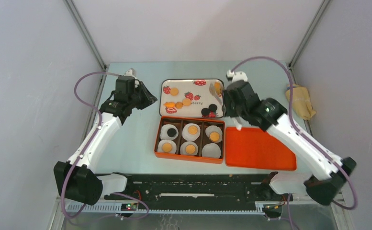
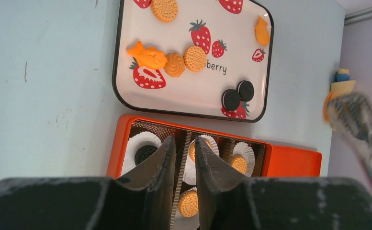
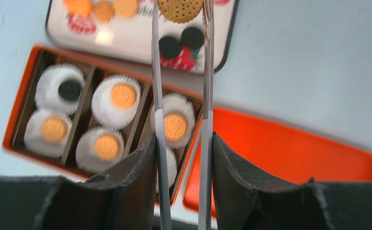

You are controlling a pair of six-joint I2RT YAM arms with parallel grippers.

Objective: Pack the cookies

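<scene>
My right gripper (image 3: 184, 143) is shut on metal tongs (image 3: 205, 72), and the tong tips pinch a golden round cookie (image 3: 179, 9) above the strawberry-print tray (image 1: 192, 81). More cookies lie on that tray: golden ones (image 2: 195, 58) and two black ones (image 2: 238, 95). The orange box (image 1: 189, 158) holds white paper cups; one has a black cookie (image 3: 70, 90), several have golden cookies (image 3: 123, 96), and the near-right cup (image 1: 211, 150) looks empty. My left gripper (image 2: 185, 143) hovers left of the tray (image 1: 148, 98), jaws nearly together with nothing between them.
The box's orange lid (image 1: 260, 148) lies flat right of the box. A yellow cloth (image 1: 302, 100) sits at the table's right edge. An orange fish-shaped piece (image 2: 148, 55) lies on the tray.
</scene>
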